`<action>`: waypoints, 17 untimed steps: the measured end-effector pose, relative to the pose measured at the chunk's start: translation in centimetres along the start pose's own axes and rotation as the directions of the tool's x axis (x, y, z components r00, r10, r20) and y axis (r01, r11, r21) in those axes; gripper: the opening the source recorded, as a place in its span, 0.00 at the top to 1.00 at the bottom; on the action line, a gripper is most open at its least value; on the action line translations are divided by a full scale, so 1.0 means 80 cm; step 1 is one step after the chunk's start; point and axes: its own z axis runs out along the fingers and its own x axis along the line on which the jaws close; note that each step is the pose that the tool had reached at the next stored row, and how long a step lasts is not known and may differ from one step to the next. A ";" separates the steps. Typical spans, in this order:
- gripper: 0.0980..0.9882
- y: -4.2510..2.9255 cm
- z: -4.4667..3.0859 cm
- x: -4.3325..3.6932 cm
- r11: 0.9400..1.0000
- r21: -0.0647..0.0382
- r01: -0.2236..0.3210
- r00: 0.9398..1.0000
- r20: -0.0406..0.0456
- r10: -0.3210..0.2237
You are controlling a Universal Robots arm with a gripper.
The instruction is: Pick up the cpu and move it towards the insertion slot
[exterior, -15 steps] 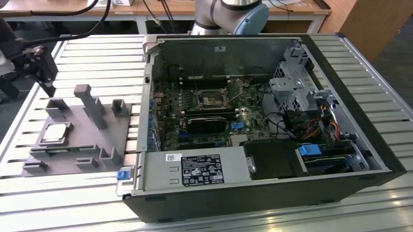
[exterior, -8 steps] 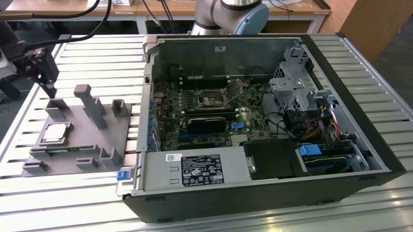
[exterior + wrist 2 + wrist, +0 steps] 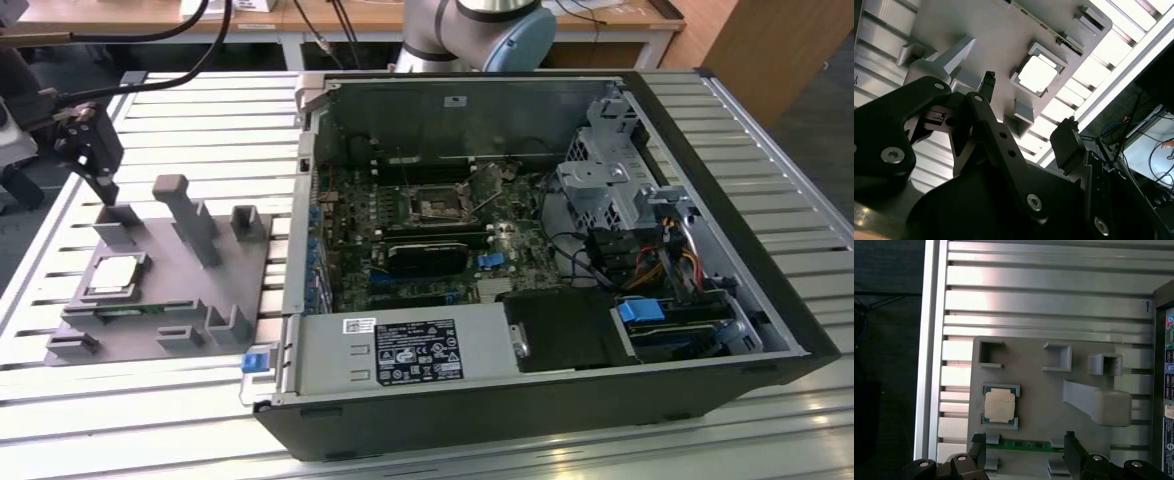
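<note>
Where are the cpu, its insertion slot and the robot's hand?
cpu [image 3: 1000, 406]: first wrist view, middle of its silver lid.
insertion slot [image 3: 438, 208]: exterior view, its dark centre.
hand [image 3: 1024, 436]: first wrist view, midway between open fingertips.

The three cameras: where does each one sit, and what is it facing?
Exterior view: off the arm, looking down on the open computer, insertion slot and grey fixture; arm and end effector show.
First wrist view: on the wrist, looking down on the cpu past the open end effector's fingers.
Second wrist view: on the wrist, angled along the fingers toward the fixture.
Shared: the cpu in its fixture.
</note>
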 end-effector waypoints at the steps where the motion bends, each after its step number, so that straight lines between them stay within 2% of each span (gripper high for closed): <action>1: 0.30 0.0000 0.0004 0.000 1.000 0.000 0.000 1.000 0.000 0.000; 17: 0.30 -0.0002 0.0048 0.000 1.000 0.000 0.000 1.000 0.000 0.000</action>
